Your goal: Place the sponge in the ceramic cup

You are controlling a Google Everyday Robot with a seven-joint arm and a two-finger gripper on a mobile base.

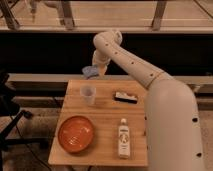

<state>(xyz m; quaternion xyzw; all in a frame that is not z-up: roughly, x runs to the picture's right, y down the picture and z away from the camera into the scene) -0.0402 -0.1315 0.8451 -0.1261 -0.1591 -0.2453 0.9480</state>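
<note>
The gripper [94,69] hangs over the far left part of the desk [107,114] and is clenched on the sponge [90,73]. The light-blue pad juts out to the left from the gripper's tip. The sponge is off the desk surface, held in the air above the far edge. It sits just beyond the ceramic cup [88,94] and higher than it, with a clear gap between the two. The gripper's tips merge with the sponge against the dark background, so how deep the grasp goes cannot be told.

The arm [131,61] rises from a bulky white body at the near right, which is cut off by the bottom edge. It slopes up and to the left to a rounded joint at the far side. From there it folds sharply downward, so the wrist points down toward the desk.

The ceramic cup stands upright on the far left part of the desk, with nothing visible inside it. An orange plate [76,133] lies at the near left. A white bottle [123,138] lies on its side near the front, to the right of the plate. A flat black-and-white block [125,97] rests at the far right, close to the arm's body. A dark frame [9,107] to the left of the desk is cut off and too dim to make out.
</note>
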